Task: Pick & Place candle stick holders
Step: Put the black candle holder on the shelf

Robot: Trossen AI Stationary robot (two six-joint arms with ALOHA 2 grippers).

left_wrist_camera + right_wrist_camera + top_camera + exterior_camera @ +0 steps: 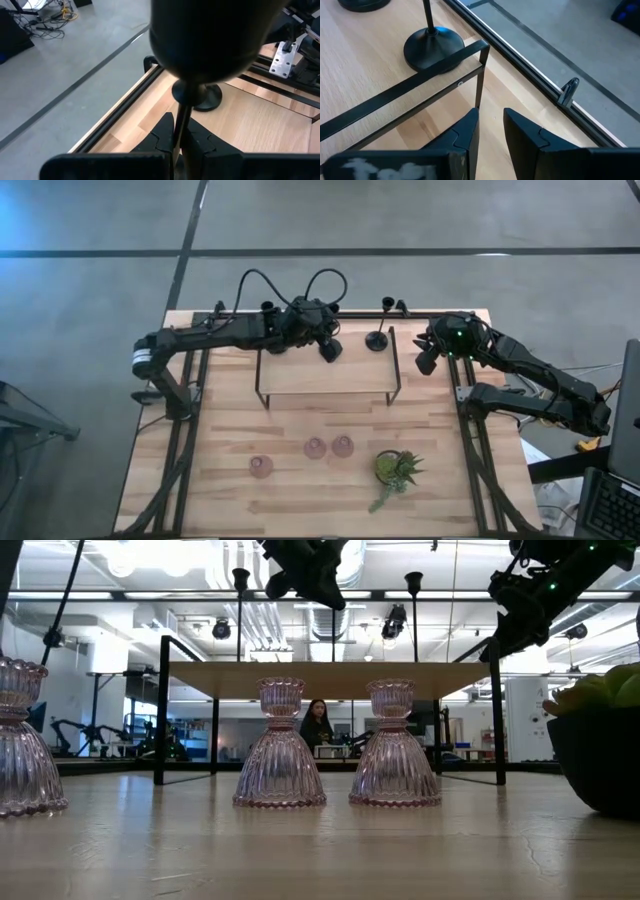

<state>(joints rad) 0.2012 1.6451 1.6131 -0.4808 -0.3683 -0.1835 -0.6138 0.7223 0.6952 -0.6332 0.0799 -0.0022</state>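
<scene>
My left gripper (322, 340) is shut on a black candle stick holder over the far edge of the raised wooden shelf (325, 375). Its cup top (215, 35) looms large in the left wrist view. A second black holder (378, 338) stands on its disc base on the shelf. A third holder's cup top (268, 307) shows by my left arm, its base hidden. Three pink glass holders (262, 466) (315, 447) (343, 446) stand on their wide bases near the front. My right gripper (425, 360) is open and empty by the shelf's right end. My left gripper pinches the black holder's slim stem (181, 116) between its two fingers, which lie across the stem. The cup top sits on the wrist side of the fingers. The holder's other end is hidden below the gripper. In the low view the gripper (305, 570) is above shelf height.
A green spiky potted plant (397, 470) stands at the front right, beside the pink holders. The shelf's black metal legs (479, 80) and rail stand close before my right gripper. Black frame rails run along the table's left, right and far edges.
</scene>
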